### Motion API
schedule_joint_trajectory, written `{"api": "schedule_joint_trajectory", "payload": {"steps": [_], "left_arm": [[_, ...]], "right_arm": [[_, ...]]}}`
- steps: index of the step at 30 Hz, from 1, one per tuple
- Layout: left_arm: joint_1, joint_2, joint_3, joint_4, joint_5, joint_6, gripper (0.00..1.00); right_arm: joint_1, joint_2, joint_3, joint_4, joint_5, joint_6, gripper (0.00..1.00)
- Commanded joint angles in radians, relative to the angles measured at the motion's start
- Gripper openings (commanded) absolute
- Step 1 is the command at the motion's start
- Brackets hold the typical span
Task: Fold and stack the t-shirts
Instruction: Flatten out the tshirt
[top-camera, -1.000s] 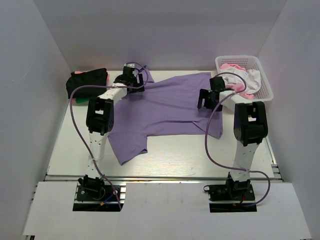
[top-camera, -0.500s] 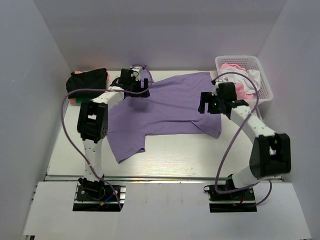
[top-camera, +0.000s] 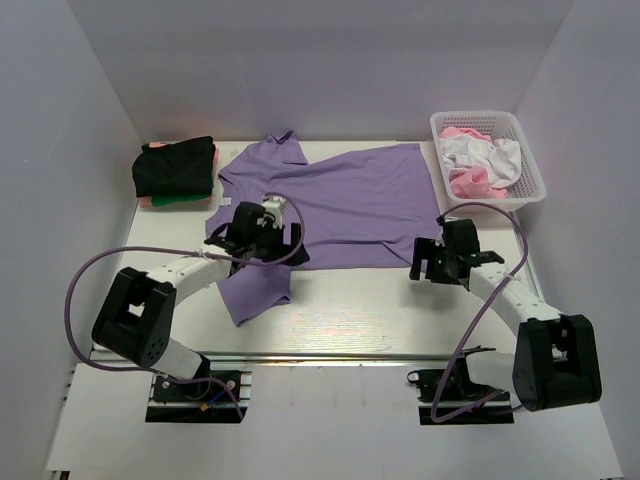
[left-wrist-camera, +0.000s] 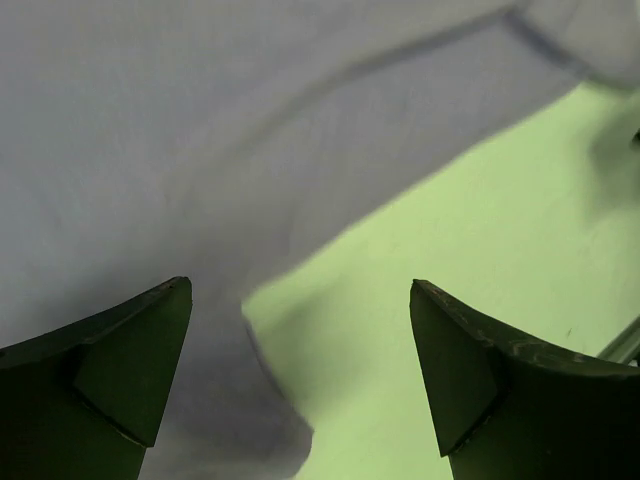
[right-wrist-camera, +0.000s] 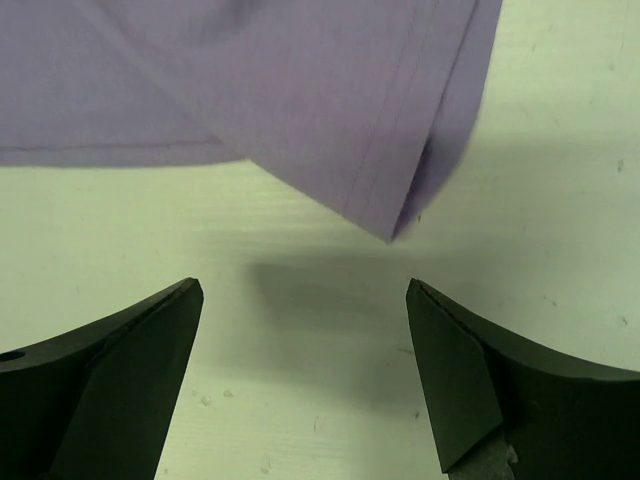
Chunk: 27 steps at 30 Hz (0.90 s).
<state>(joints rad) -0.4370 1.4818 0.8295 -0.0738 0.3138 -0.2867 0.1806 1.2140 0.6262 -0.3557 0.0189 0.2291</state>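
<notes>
Across the worktop (top-camera: 370, 305), lavender t-shirt (top-camera: 350, 195): lies spread flat, collar far left, one sleeve trailing toward the near edge. Over its near left part, left gripper (top-camera: 260, 235): hovers with fingers spread, grasping nothing; blocks the cloth below from the top view; wrist view blurred. Just short of the near right hem corner, right gripper (top-camera: 442, 262): fingers apart, empty. At far left, folded shirts (top-camera: 178, 172): black over green and pink, lower ones barely showing. At far right, basket (top-camera: 535, 182): holds bunched pink and white cloth.
</notes>
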Motion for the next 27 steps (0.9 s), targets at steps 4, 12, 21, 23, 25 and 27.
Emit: {"api": "schedule_joint_trajectory", "payload": {"steps": [4, 12, 21, 23, 25, 27], "left_arm": [[-0.017, -0.035, -0.081, 0.022, -0.001, -0.029, 1.0], [-0.026, -0.035, -0.079, 0.003, -0.019, -0.008, 1.0], [-0.026, -0.064, -0.089, -0.015, -0.041, 0.001, 1.0], [-0.026, -0.075, -0.099, -0.015, -0.05, 0.001, 1.0], [-0.026, -0.075, -0.11, -0.004, -0.05, 0.011, 1.0], [-0.026, -0.075, -0.11, 0.006, -0.041, 0.021, 1.0]], "right_arm": [[-0.003, 0.058, 0.018, 0.149, -0.008, 0.018, 0.87], [-0.001, 0.102, 0.023, 0.204, 0.026, -0.004, 0.76], [-0.004, 0.11, 0.053, 0.221, -0.003, -0.022, 0.0], [-0.001, 0.07, 0.085, 0.167, -0.061, -0.013, 0.0], [-0.001, 0.0, 0.133, 0.08, -0.071, 0.015, 0.0], [-0.003, -0.049, 0.161, 0.002, -0.073, 0.052, 0.0]]}}
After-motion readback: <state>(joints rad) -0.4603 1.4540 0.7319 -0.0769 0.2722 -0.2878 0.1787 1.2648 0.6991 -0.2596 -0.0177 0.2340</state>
